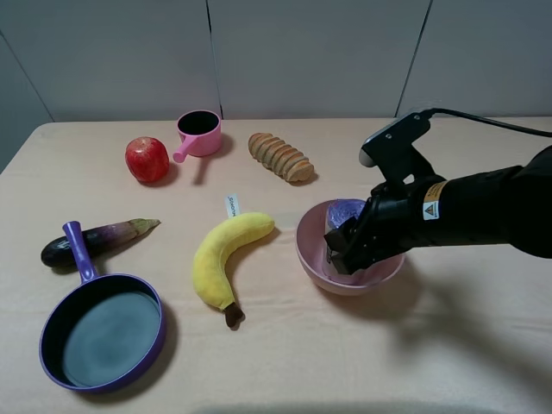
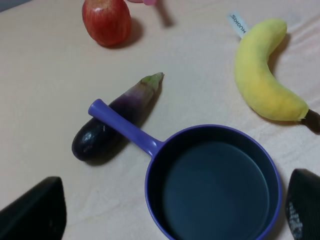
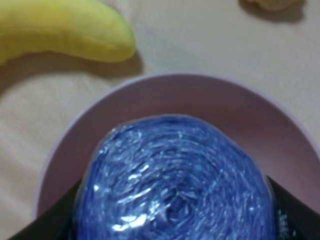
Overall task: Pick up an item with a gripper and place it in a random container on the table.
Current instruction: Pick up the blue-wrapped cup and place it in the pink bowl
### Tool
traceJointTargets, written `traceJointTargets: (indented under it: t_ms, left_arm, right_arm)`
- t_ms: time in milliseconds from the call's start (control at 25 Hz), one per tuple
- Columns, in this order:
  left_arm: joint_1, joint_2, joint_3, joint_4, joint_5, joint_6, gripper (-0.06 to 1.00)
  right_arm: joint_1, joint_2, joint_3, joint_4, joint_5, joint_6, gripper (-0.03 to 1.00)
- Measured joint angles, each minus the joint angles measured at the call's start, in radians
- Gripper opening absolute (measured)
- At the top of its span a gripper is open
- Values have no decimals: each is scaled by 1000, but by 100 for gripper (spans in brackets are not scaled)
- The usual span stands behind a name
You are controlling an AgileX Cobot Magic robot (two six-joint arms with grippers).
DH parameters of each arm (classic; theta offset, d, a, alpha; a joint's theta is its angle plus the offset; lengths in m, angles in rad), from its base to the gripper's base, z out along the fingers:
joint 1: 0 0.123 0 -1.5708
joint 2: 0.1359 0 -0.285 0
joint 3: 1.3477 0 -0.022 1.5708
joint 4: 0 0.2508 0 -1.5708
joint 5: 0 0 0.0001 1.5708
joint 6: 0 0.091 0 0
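Pink bowl (image 1: 310, 259), right of the table's middle: that is where you will find the canister (image 1: 347, 210), its crinkled purple top showing just inside the far side of the rim. Your right gripper (image 1: 345, 246) is clamped on the canister, a black finger pressed against each side, and it hangs over the bowl's hollow. Whether the canister's base touches the bowl's floor cannot be told. The wrist view looks straight down on that shiny top, with the bowl's rim curving round behind it. Your left gripper (image 2: 175, 210) has its jaws wide apart, holding nothing, above the purple frying pan (image 1: 103, 332), whose handle lies across the eggplant (image 1: 95, 240). The plush banana (image 1: 226, 254) lies just beside the bowl on the left, and the bread loaf (image 1: 280, 157) lies beyond the bowl.
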Motion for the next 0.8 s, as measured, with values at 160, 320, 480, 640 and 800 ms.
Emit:
traceJointTargets:
  t_ms: [160, 320, 480, 640, 800]
  left_arm:
    - [0, 0, 0, 0, 0, 0, 88]
    - [0, 0, 0, 0, 0, 0, 88]
    - [0, 0, 0, 0, 0, 0, 88]
    - [0, 0, 0, 0, 0, 0, 88]
    - [0, 0, 0, 0, 0, 0, 88]
  right_arm:
    - [0, 28, 4, 0, -21, 0, 45]
    - [0, 36, 4, 0, -37, 0, 45]
    - [0, 36, 4, 1, -40, 0, 45]
    - [0, 36, 4, 19, -40, 0, 45]
    - [0, 36, 4, 38, -41, 0, 45]
